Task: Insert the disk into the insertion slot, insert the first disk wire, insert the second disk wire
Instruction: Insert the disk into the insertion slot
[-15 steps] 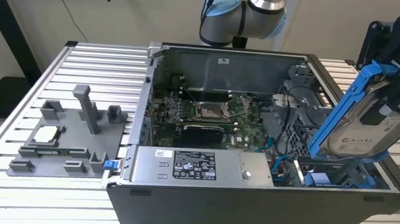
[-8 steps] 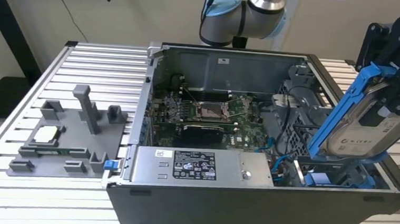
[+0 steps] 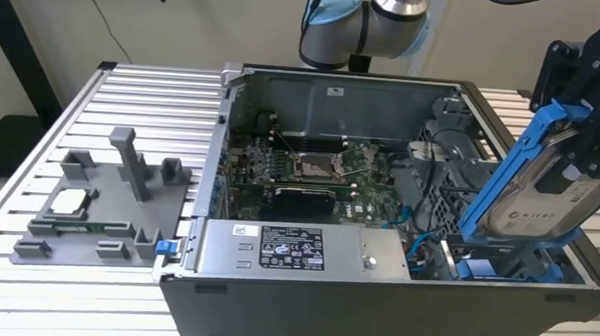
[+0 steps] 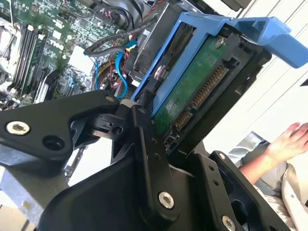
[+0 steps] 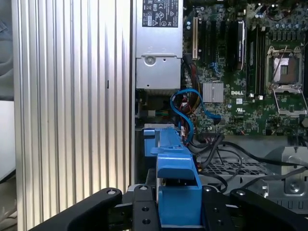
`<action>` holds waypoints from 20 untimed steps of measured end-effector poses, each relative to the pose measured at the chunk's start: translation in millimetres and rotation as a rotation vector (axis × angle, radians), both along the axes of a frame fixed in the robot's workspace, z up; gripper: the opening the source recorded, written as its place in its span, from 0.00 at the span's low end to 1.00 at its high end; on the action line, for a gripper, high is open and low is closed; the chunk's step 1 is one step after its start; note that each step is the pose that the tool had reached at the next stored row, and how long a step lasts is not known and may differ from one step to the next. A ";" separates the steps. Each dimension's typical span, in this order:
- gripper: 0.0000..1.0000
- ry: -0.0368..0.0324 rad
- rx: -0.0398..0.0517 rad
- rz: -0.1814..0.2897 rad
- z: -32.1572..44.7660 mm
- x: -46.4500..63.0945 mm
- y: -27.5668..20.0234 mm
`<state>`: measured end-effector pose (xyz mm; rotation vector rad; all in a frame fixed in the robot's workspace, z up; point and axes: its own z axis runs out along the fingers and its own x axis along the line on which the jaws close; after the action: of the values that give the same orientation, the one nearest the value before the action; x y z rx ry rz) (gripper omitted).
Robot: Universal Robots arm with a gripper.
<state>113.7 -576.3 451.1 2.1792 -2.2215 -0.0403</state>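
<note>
Judging by the exterior view, the first step is under way but not finished: the disk (image 3: 536, 196) stands steeply tilted at the right of the frame. Its lower end dips toward the insertion slot (image 3: 504, 269) in the lower right corner of the open computer case (image 3: 374, 320) and is not yet seated flat. The gripper (image 3: 585, 148) is pinching the disk by its upper end (the blue carrier frame sits clamped in its grasp in both wrist views). Blue wires (image 3: 418, 251) lie loose just beside the slot, so both wire insertions look undone
</note>
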 end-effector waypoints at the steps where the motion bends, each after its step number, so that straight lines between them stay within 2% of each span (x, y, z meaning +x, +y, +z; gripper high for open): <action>1: 0.00 0.0000 0.0000 0.000 -0.5 0.0 0.0; 10: 0.00 0.0000 0.0000 0.000 -1.4 0.0 0.0; 15: 0.00 0.0000 0.0002 0.000 -5.0 0.0 0.0; 20: 0.00 0.0000 0.0088 -0.001 -12.5 0.0 -0.2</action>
<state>113.7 -576.5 438.6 2.1828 -2.2264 -0.0502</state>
